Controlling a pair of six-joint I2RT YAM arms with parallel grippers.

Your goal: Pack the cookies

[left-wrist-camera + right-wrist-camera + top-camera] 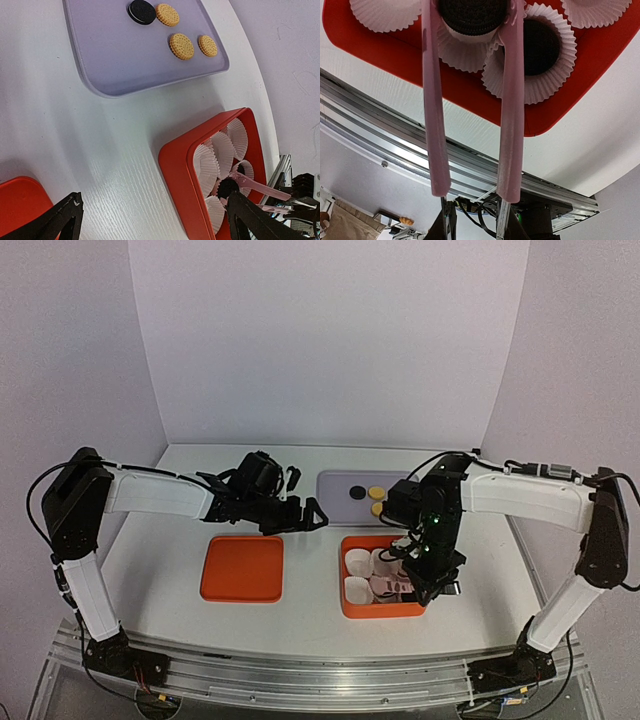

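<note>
On the lavender tray (pixel 125 65) lie one black cookie (pixel 142 11) and three golden cookies (pixel 167 14) (pixel 181 46) (pixel 207 45). My right gripper (pixel 472 220) is shut on pink tongs (pixel 512 100). The tongs' tips pinch a black cookie (pixel 472 15) just over a white paper cup (pixel 462 52) in the red box (pixel 570 100). Another black cookie (pixel 540 45) rests in the cup beside it. My left gripper (pixel 153 202) hangs open and empty over the bare table, left of the red box (pixel 175 165).
Several fluted paper cups (pixel 215 155) fill the red box (pixel 355 608). An orange-red lid (pixel 242 568) lies flat left of it. The lavender tray (pixel 335 485) sits behind the box. A metal rail (pixel 395 140) runs along the table's near edge.
</note>
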